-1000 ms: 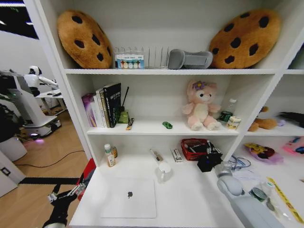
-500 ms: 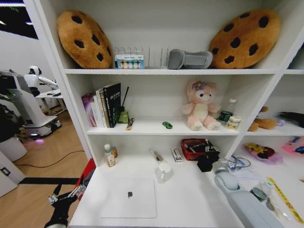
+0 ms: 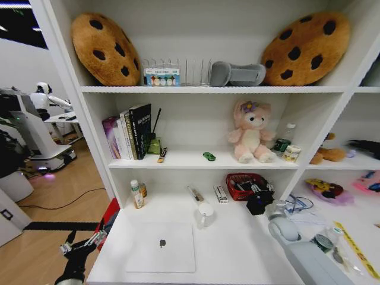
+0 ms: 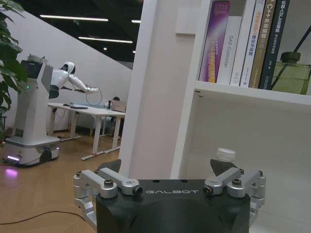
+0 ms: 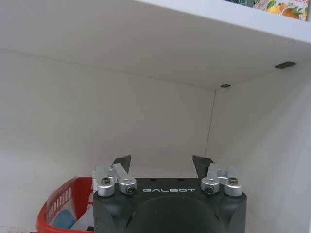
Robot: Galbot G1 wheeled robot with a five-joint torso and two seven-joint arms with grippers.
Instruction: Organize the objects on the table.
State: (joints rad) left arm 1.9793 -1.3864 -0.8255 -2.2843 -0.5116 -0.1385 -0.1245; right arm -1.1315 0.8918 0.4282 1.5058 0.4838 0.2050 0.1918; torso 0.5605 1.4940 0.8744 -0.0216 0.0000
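White shelving rises over my desk (image 3: 237, 249); a closed silver laptop (image 3: 161, 247) lies flat at its front, a white mug (image 3: 205, 212) just behind; a red basket (image 3: 242, 184) stands beside my right end effector (image 3: 257, 203), fingers apart, facing the back wall; a green toy car (image 3: 209, 156) sits on the shelf above; my left end effector (image 3: 80, 243) hangs off the desk's left edge, fingers spread; a yellow ruler (image 3: 355, 249) is cut off at right.

Closed silver laptop (image 3: 161, 247) beside white mug (image 3: 205, 212).
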